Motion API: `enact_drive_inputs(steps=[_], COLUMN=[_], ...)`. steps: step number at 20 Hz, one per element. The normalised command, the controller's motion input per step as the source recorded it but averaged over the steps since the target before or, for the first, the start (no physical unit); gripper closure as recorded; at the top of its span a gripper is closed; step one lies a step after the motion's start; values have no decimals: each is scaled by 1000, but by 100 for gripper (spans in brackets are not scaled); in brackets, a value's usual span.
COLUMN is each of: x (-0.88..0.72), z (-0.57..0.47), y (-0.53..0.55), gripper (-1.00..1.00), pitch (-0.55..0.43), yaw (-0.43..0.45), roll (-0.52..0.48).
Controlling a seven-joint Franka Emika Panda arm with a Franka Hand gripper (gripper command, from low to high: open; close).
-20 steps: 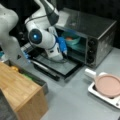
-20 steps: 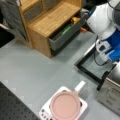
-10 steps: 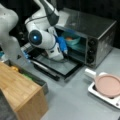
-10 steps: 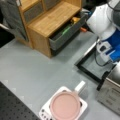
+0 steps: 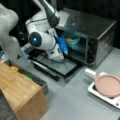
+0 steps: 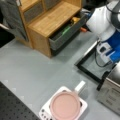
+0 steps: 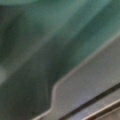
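Note:
In a front view my gripper (image 5: 65, 51), with blue fingers, reaches into the open toaster oven (image 5: 100, 32) just above its lowered glass door (image 5: 57, 65). A teal bowl (image 5: 74, 41) with something orange in it sits on the oven's rack, right at the fingertips. The wrist view is filled by the bowl's teal wall (image 7: 42, 37) very close up, with grey metal (image 7: 92, 80) beneath it. The arm's blue-and-white wrist (image 6: 110, 50) stands over the door (image 6: 93, 66) in a front view; the fingertips are hidden there.
A pink pan (image 5: 110, 85) (image 6: 65, 106) with a white handle rests on a white hotplate (image 5: 100, 93) (image 6: 45, 113). A wooden cabinet (image 5: 17, 87) (image 6: 50, 17) has its drawer (image 6: 66, 32) pulled out, holding yellow and green items. Grey tabletop (image 6: 30, 65) lies between them.

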Motion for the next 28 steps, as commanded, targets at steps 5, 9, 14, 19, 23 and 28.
enact_drive_inputs(steps=[5, 9, 14, 19, 23, 28], x=[79, 61, 36, -2, -3, 35], z=[-67, -28, -30, -24, -25, -65], y=[-10, -56, -138, -234, -337, -396], gripper=[100, 100, 100, 100, 100, 100], pitch=[26, 41, 40, 11, -24, -36], yaw=[0, -5, -7, 58, 151, 187], roll=[211, 202, 169, 84, 19, -2])
